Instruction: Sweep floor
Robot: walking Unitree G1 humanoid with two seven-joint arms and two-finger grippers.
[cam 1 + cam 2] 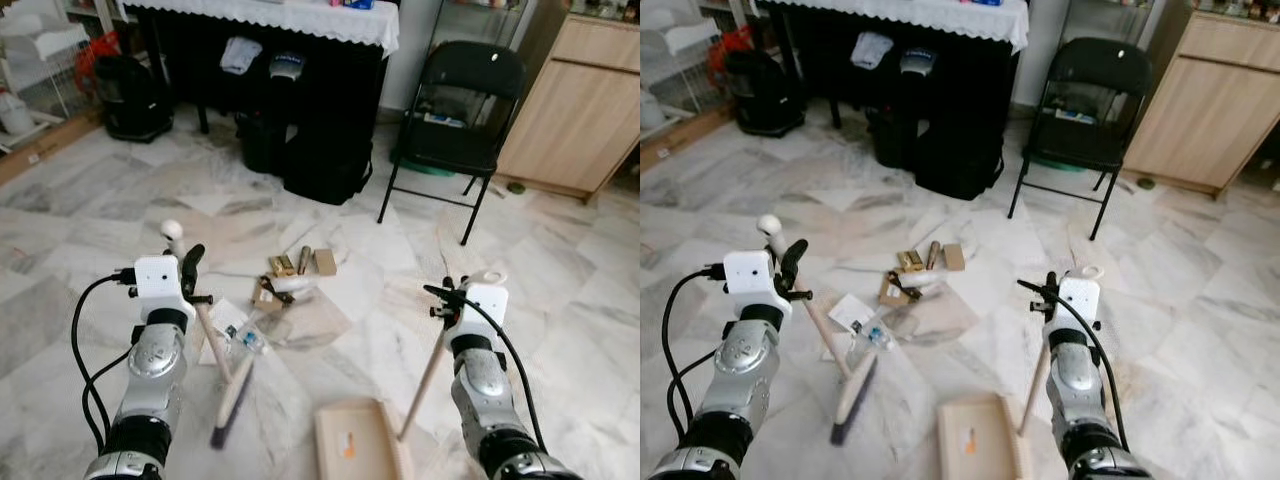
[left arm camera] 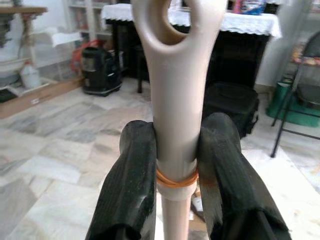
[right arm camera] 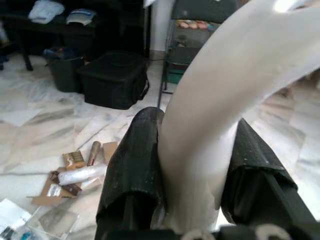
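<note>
Dustpan (image 1: 352,440), floor, nearest; right gripper (image 3: 195,165) clamped on its handle. Left gripper (image 2: 176,165) clamped on broom (image 1: 232,395). Litter (image 1: 285,275) ahead (wrappers could scatter past the pan).

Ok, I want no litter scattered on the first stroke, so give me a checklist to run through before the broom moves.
1. Left gripper shut on the broom handle: ok, both fingers press its sides.
2. Right gripper shut on the dustpan handle: ok.
3. Broom head on the floor beside the litter: ok, it rests next to the plastic bottle.
4. Dustpan tray lying flat on the marble: cannot tell.
5. Dustpan in line with the litter pile: not ok, the pile lies farther ahead, with bare floor between.
6. Folding chair and black bag out of the sweep path: ok, both stand well beyond the pile.
</note>
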